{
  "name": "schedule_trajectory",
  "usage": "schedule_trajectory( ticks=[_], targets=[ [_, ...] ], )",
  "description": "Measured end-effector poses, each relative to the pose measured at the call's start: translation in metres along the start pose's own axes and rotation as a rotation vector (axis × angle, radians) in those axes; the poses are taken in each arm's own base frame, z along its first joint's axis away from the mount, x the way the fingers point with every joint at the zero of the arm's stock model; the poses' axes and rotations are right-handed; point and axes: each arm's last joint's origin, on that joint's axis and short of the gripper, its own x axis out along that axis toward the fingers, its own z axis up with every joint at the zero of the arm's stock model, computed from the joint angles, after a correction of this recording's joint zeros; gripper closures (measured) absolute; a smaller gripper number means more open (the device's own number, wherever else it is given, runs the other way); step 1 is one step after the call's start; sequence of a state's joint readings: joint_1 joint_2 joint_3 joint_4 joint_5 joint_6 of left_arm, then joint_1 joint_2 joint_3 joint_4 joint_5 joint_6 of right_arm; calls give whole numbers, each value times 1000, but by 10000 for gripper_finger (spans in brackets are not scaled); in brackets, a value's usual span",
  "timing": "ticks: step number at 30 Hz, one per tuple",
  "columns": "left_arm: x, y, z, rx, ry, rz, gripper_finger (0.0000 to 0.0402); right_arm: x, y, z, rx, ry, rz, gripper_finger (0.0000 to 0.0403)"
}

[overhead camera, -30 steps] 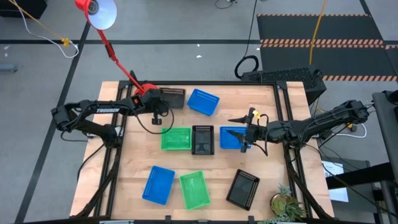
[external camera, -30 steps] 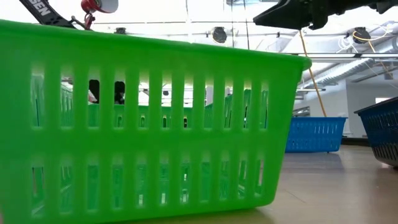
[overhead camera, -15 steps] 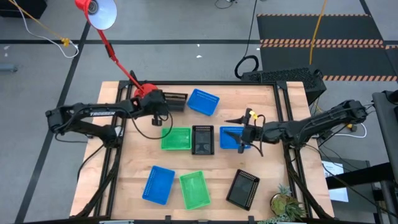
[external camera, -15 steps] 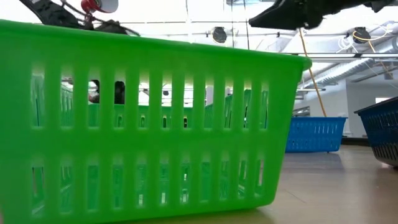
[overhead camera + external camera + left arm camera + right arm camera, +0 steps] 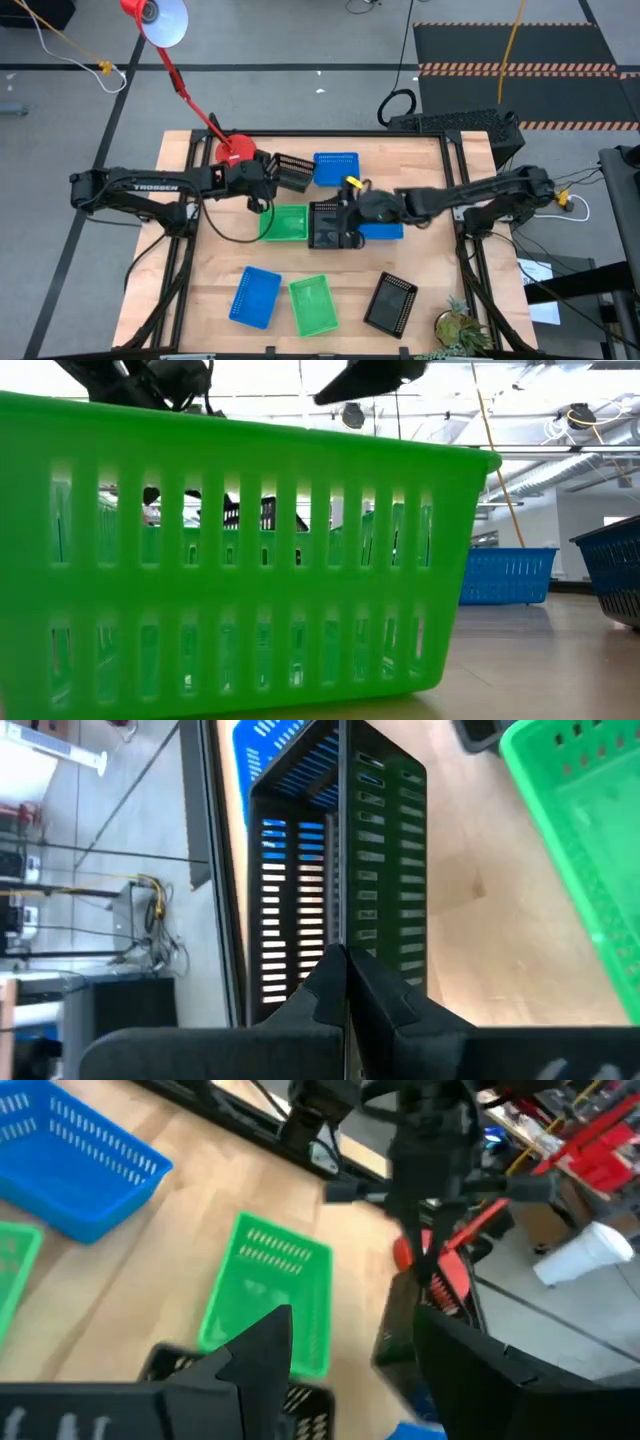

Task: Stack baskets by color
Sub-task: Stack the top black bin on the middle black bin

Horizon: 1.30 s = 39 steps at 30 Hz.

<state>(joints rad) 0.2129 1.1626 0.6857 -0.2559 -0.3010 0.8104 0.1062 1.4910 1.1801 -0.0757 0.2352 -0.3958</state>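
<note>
Left jaws (image 5: 345,982) clamp black basket (image 5: 294,171) wall | basket tipped on edge

In the low view a green basket (image 5: 230,560) fills most of the picture and runs off the left edge, hiding nearly the whole table behind it. A dark basket (image 5: 612,575) is cut by the right edge. In the high view the right gripper (image 5: 352,205) covers part of a blue basket (image 5: 385,230). The right wrist view is blurred.

Red lamp (image 5: 160,18) at the table's (image 5: 430,300) far-left corner, perhaps a potted plant (image 5: 462,330) near-right
</note>
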Motion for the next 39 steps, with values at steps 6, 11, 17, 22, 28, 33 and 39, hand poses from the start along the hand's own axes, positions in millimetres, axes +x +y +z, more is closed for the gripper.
schedule_trajectory(
  ticks=[6, 11, 17, 22, 28, 33, 39],
  targets=[
    [-16, -1, 23, 62, 9, 38, 399, 24, -29, -2, -8, 79, 84, 200],
    [-28, -4, 39, 106, -27, 57, 399, 37, -35, -16, -70, 141, 82, 207],
    [-37, -8, 52, 171, -84, 53, 399, 40, -35, -25, -122, 199, 113, 246],
    [-42, -8, 58, 178, -112, 58, 397, 39, -37, -24, -120, 195, 104, 279],
    [-43, -9, 60, 178, -121, 59, 398, 39, -36, -24, -128, 195, 107, 327],
    [-43, -8, 61, 159, -129, 71, 393, 38, -34, -23, -133, 197, 117, 391],
    [-44, -7, 64, 50, -154, 82, 387, 35, -16, -13, -136, 219, 36, 391]
  ],
)
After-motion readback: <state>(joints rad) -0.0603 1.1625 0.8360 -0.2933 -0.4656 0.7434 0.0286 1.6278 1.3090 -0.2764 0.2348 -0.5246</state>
